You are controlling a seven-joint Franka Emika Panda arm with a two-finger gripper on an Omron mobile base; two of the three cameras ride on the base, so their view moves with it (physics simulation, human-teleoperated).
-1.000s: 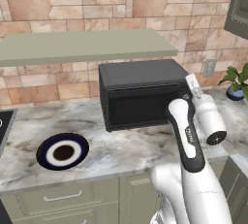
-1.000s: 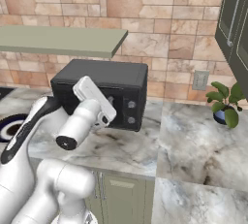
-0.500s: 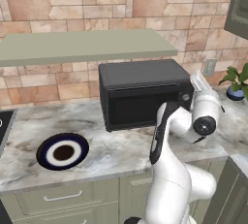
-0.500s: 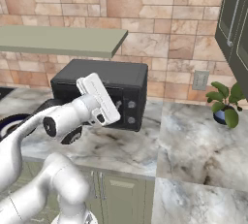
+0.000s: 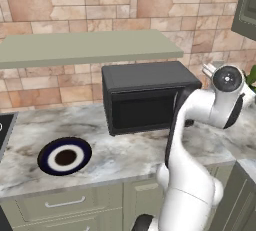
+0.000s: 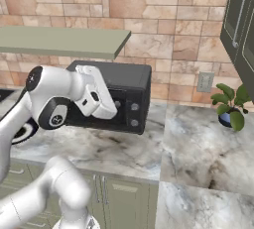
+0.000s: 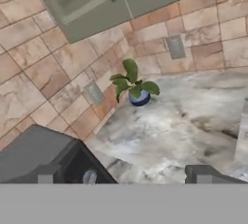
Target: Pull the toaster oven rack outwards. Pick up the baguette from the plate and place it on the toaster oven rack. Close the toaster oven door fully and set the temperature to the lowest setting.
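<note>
Two small dark fingertips of the pincer [image 7: 123, 174] poke up at the bottom of the hand view, well apart w/ nothing between them — released, holding nothing. In the right base view the hand sits just in front of the toaster oven [image 6: 130, 86], near its knob panel; hand cam looks past the oven's right end toward a potted plant [image 7: 133, 86] on the counter [image 7: 193, 121].

Task progress, judging by what lies here: the toaster oven door [image 5: 145, 112] is up and shut, so toaster oven rack can't be seen; can't tell if it's been pulled or loaded. The plate [image 5: 65, 156] sits left of the oven w/ no baguette on it, and I see no baguette anywhere. My read: bread prob. already inside, door step done, temp knob left. Knobs [image 6: 135, 107] are right by the hand.

Materials: oven is a boxy matte dark-grey shell, door w/ dark glass window. Plate is round, navy w/ white ring, brown centre. Counter is veined grey-white marble. Backsplash is tan-pink stone tile; a flat pale shelf [image 5: 90, 47] hangs over the oven.
</note>
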